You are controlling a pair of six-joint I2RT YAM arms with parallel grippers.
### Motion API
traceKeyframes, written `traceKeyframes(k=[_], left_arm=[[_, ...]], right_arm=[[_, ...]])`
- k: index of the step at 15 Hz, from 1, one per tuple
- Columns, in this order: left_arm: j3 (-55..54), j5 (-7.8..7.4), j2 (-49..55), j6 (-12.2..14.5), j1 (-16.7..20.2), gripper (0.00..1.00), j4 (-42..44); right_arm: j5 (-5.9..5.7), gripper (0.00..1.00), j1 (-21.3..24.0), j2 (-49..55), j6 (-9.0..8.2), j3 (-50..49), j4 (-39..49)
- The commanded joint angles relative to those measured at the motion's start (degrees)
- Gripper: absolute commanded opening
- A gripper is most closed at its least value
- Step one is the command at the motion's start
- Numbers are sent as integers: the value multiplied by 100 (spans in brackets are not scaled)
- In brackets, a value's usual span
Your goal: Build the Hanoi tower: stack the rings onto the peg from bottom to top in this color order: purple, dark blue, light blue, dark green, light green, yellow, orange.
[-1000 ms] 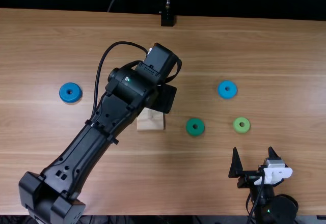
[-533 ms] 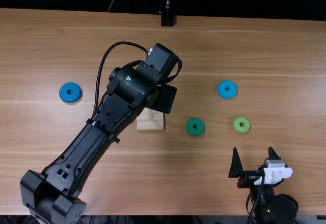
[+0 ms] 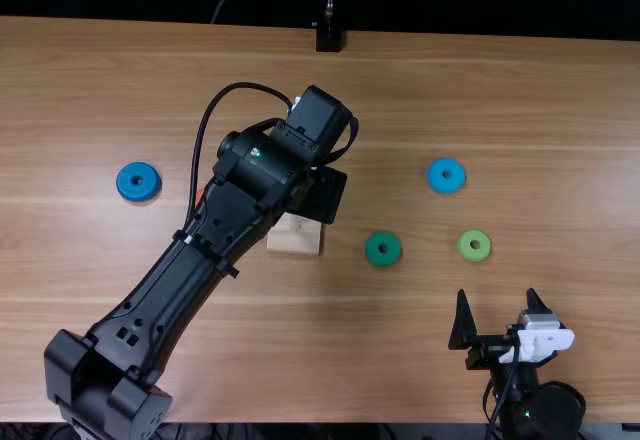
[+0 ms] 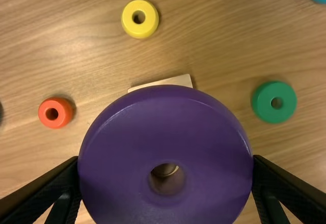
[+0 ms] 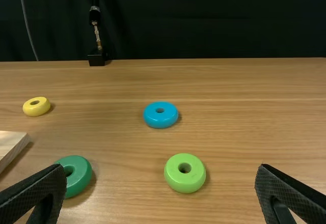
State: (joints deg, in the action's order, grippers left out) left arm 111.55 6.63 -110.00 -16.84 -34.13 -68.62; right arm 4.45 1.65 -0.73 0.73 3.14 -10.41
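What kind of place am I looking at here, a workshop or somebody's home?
Probably a robotics lab or test bench: two black robot arms reach over a bare-topped wooden table, a dark curtain hangs behind it, and colored rings such as the purple ring serve as practice pieces.

Work surface: light brown wooden table [image 3: 570, 110], extending beneath and beyond the right gripper [image 3: 497, 295]; grain runs crosswise. Backdrop: dark curtain [image 5: 214, 20], faintly creased, past the table's far edge, ahead of that gripper. Far edge, ahead and left of it: black mounting block [image 5: 97, 59], metallic stem above. Thin grey cable [image 5: 27, 30] hangs beside. Illumination: soft shadows.
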Motion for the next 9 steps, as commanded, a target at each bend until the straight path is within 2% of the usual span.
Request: traceKeyframes(k=[1,3,4,6,7,8,9], left_arm=[[-195,-20,-75,-67,29,0,7],[-327,-20,-75,-67,29,2,7],[-379,-20,-75,-56,64,18,7],[-406,-20,-75,-56,73,59,-4],[-414,-125,-66,-56,82,76,-4],[-476,-431,-66,-56,82,92,-4],[-520,-779,-66,-67,91,100,-4]], right_arm=[[83,100,37,73,-42,-243,-473],[83,100,37,73,-31,-243,-473],[83,100,37,73,-42,-243,-473],[83,100,37,73,-42,-243,-473],[83,100,37,73,-42,-243,-473],[83,100,37,73,-42,-243,-473],[83,100,37,73,-42,-243,-473]])
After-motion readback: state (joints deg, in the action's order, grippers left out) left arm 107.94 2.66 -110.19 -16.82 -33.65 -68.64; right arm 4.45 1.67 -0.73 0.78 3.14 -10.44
